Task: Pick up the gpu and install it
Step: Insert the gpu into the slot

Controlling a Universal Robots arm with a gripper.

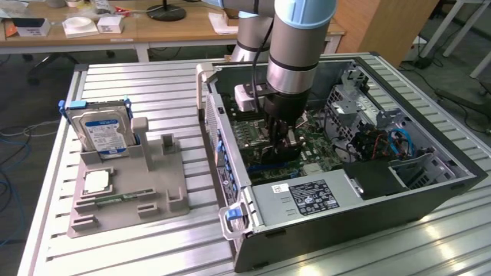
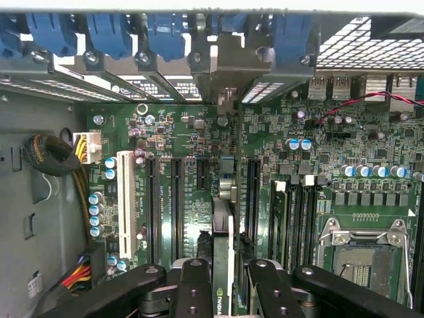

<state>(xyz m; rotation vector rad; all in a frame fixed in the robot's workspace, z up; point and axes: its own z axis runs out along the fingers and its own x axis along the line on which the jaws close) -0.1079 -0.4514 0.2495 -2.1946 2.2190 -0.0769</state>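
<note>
Card (image 2: 223,265) first: the gpu, seen edge-on in the wrist view, stands upright between the gripper's (image 2: 223,275) black fingers (image 2: 193,288), which are clamped on it from both sides; its green maker's mark sits just under the grip, and its metal bracket (image 2: 227,99) reaches ahead of the fingers to the back wall of the computer case (image 1: 429,198); in the exterior view the gripper (image 1: 279,150) is down inside the case, low over the green motherboard (image 2: 199,142).

Judging from this, the step in hand is seating the card in a slot; doing it well means keeping the card square and upright, its lower edge lined along the slot directly beneath the fingers, the bracket sliding into the open gap at the back wall, and the push straight down and even, never rocking; whether the edge is already in the slot I cannot tell, since the fingers hide it.

Around the tool: further long black slots (image 2: 175,199) lie on either side of the card, close enough that a small sideways error would land it wrongly; a white slot (image 2: 124,202) and a bundle of cables (image 2: 50,156) lie beyond on one side, memory slots and the bare processor socket (image 2: 364,255) on the other; blue clips (image 2: 109,30) line the back wall beside the bracket and could snag it; outside the case, a hard drive (image 1: 103,127) stands in a grey holder (image 1: 146,201) on the table (image 1: 115,86), well apart.
</note>
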